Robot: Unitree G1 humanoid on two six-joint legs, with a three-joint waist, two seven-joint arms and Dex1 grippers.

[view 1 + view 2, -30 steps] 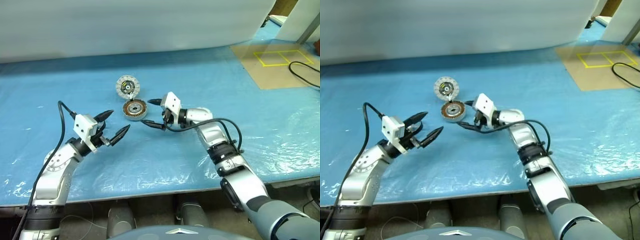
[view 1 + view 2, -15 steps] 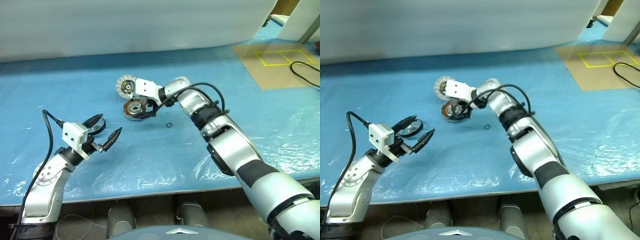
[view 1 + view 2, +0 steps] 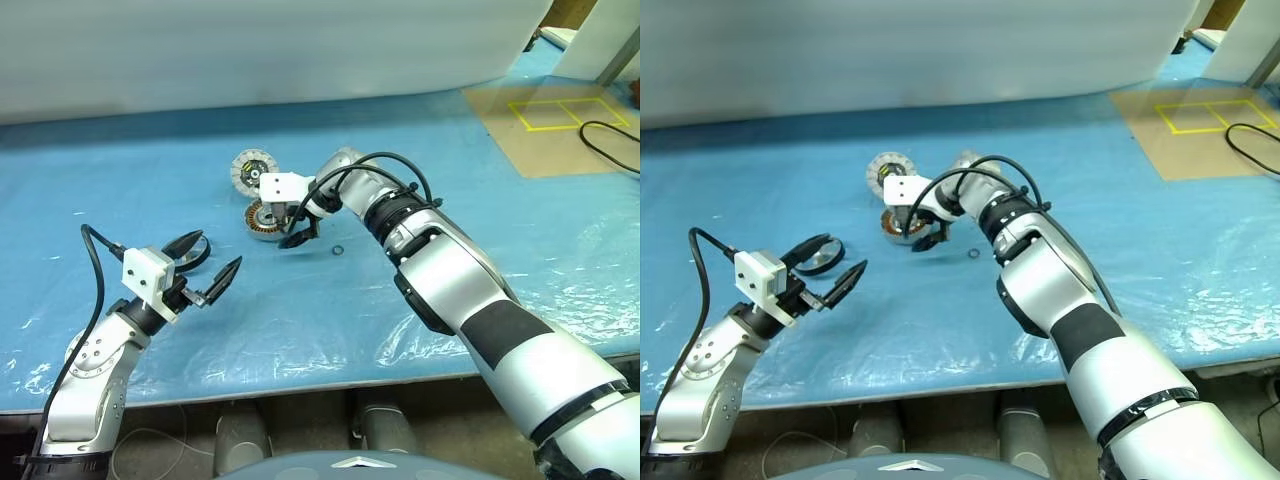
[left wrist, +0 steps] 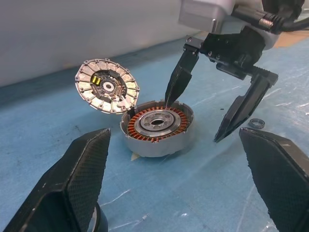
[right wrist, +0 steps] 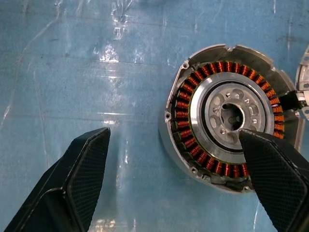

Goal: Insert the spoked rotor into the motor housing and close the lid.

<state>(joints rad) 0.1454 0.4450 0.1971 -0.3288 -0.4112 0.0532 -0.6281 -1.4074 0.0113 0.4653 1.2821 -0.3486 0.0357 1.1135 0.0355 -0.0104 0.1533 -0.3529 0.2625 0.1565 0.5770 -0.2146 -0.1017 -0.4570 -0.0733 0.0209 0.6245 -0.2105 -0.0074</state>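
Nearest you, the left gripper [image 3: 207, 266] hovers low over the blue plastic sheet [image 3: 300, 320] near the front edge of the table, its black fingers spread apart with nothing between them, pointing roughly level toward the motor parts. Just behind its upper finger a dark ring-shaped part [image 3: 820, 257] lies flat on the sheet; you may read it as the spoked rotor, but the spokes cannot be made out.

Farther in, a small black ring [image 3: 338, 250] lies by itself on the sheet, to the right of the right gripper's fingers and apart from everything else.

Next, the motor housing [image 4: 158, 127] sits flat with its open face up, its axis vertical, the copper windings ringing a silver hub with a central bore. The cup holds no rotor.

The right gripper [image 4: 205, 118] hangs over the housing, pointing steeply down, jaws wide apart and gripping nothing. From the left wrist view, one fingertip [image 4: 170, 98] comes down at the housing's far rim, while the other hangs well above the sheet just outside the wall on the small ring's side. You cannot tell whether the first tip touches.

Farthest, the lid [image 4: 106, 87] stands tilted on edge, its lower rim meeting the housing's rear rim, its segmented face turned toward you and slightly upward. The housing is uncovered.
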